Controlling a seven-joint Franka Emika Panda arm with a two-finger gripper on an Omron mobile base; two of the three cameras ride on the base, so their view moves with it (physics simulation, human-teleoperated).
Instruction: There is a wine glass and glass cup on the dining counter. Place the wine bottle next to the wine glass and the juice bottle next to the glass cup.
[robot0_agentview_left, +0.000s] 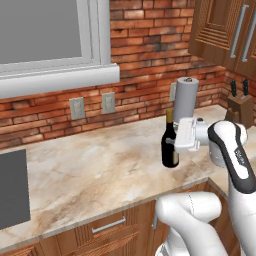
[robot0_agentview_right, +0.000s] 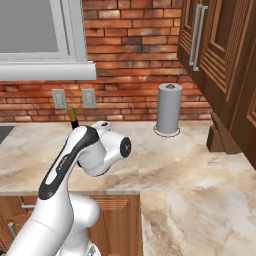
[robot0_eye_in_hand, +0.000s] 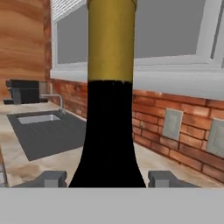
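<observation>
Filling the middle of the hand view, the wine bottle (robot0_eye_in_hand: 109, 109) stands dark and upright, its gold foil neck rising out of the top edge. Two grey fingertips (robot0_eye_in_hand: 51, 178) sit low on either side of its shoulder, so the gripper (robot0_agentview_left: 176, 141) is spread around the bottle; whether the pads already press the glass I cannot tell. From the left base view the bottle stands on the marbled worktop (robot0_agentview_left: 90, 170) near its front edge, just left of the white hand that reaches in from the right. Behind it, against the brick wall (robot0_agentview_left: 145, 45), a grey paper towel roll (robot0_agentview_left: 185, 98) stands upright, and a knife block (robot0_agentview_left: 240, 107) sits farther right in the corner. Far off in the hand view lies a dark sink (robot0_eye_in_hand: 46, 131).

As for progress, the job looks barely begun: the bottle is on the worktop, not yet lifted, and carrying it to the dining counter beside the stemmed glass, then moving the juice, is all left to do
</observation>
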